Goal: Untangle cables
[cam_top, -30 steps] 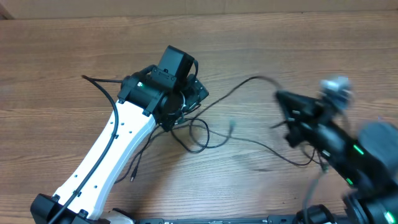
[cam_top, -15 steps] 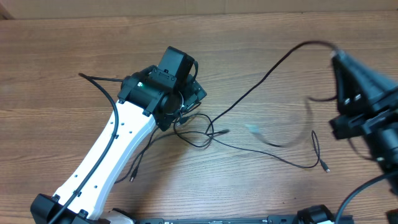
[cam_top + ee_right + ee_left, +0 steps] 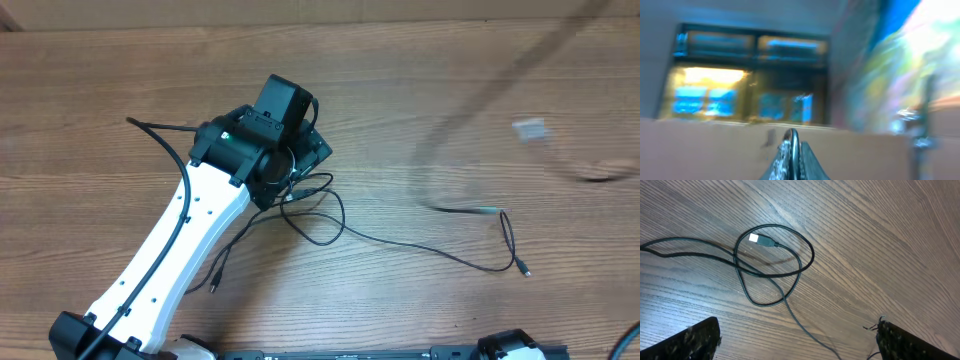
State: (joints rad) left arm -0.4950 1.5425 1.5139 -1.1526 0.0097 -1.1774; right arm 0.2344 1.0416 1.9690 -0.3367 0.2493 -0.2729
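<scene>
Left gripper [image 3: 797,329]: jaws set wide, its dark fingers [image 3: 700,341] at the lower corners of the wrist view, with only table [image 3: 900,240] between them. It hangs over the cables [image 3: 771,272], which lie flat on the wood here as two thin black overlapping loops. A bright silvery plug [image 3: 760,239] sits inside the upper loop.

In the overhead view, the white left arm [image 3: 175,250] stands where it did a second ago. A small plug end [image 3: 212,288] lies beside it, near the front edge. From the loops a single strand runs right across the table to a second small plug [image 3: 525,272], then curls back up; its line is unchanged from half a second ago.

The strand that then rose out of the loops is now apart from them. It shows as a blurred streak [image 3: 500,70] climbing toward the far right corner.

The right arm filled the right edge half a second ago and has left the overhead view. The right gripper [image 3: 792,150] is smeared by motion and faces the room, fingers pressed together. Whether a strand lies between them cannot be told.
</scene>
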